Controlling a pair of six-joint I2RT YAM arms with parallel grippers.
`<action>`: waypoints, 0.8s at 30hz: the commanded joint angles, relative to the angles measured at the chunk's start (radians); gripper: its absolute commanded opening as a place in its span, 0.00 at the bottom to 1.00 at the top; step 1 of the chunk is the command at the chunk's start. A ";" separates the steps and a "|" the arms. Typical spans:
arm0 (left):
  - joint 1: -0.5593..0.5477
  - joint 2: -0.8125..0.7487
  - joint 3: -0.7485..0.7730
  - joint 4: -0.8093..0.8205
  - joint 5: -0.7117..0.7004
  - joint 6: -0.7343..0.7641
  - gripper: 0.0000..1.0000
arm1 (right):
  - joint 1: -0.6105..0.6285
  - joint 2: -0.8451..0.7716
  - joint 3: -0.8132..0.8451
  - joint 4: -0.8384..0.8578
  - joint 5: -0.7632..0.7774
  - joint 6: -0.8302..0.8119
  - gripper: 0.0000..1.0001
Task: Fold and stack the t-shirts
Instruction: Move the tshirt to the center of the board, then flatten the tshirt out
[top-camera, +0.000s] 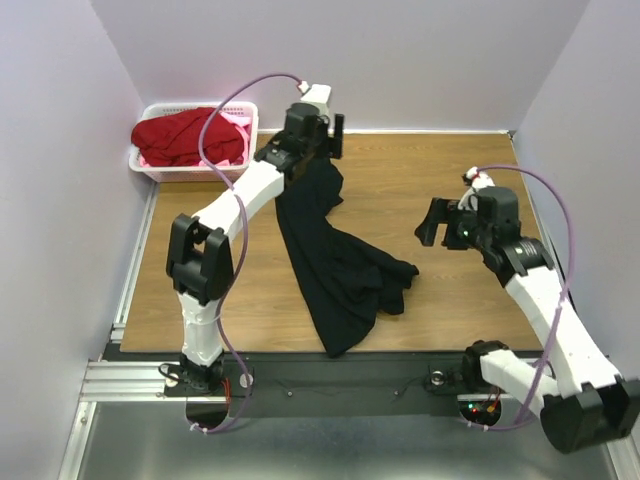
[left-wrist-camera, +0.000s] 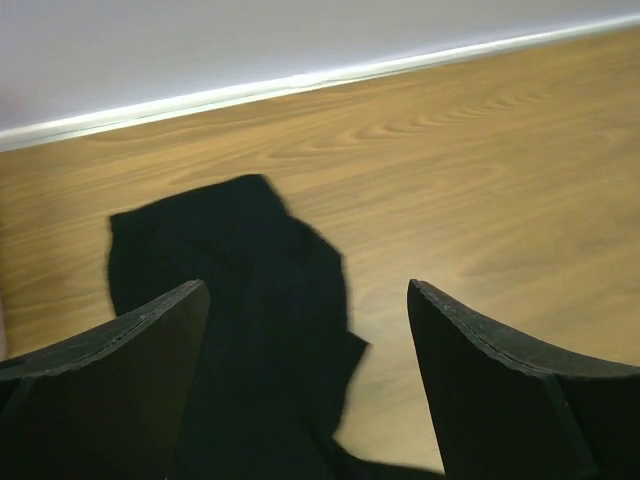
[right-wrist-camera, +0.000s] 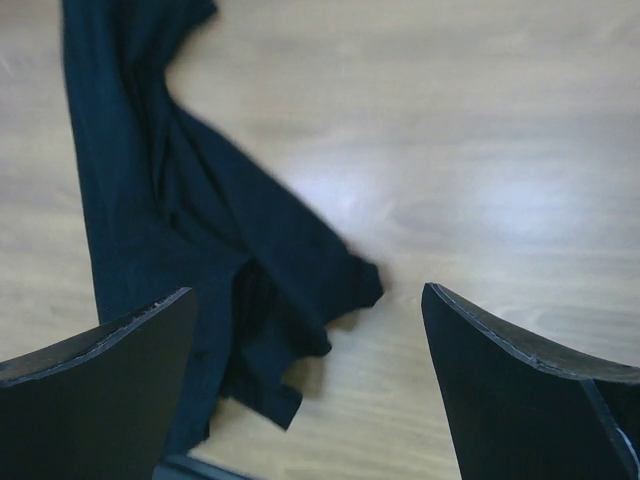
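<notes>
A black shirt is lying crumpled in a long, narrow strip on the wooden table. Its long axis is running from the far side, slightly left of centre, toward the near edge. A bunched flap is spreading out from its middle to the right. The left gripper is hovering over the strip's far end with its jaws spread wide and nothing pinched between them. In its wrist view the cloth is lying below and between the fingers, more toward the left one. The right gripper is hanging above bare wood to the right of the flap, its jaws gaping wide too and holding nothing. The flap's corner is lying ahead of it and toward its right finger, near but apart. The left arm is therefore closer to the far end and the right arm closer to the flap, so spreading the shirt flat will probably call for both. A red shirt is sitting heaped in a white basket at the far left corner, with a bit of pink cloth showing beside it.
</notes>
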 joint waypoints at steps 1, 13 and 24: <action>-0.139 -0.239 -0.068 -0.005 -0.090 -0.017 0.93 | 0.008 0.102 -0.015 -0.056 -0.123 0.033 1.00; -0.572 -0.416 -0.602 -0.074 -0.162 -0.233 0.93 | 0.008 0.332 -0.098 -0.051 -0.141 0.055 0.86; -0.598 -0.260 -0.602 -0.078 -0.146 -0.327 0.93 | 0.008 0.433 -0.136 0.033 -0.252 0.076 0.86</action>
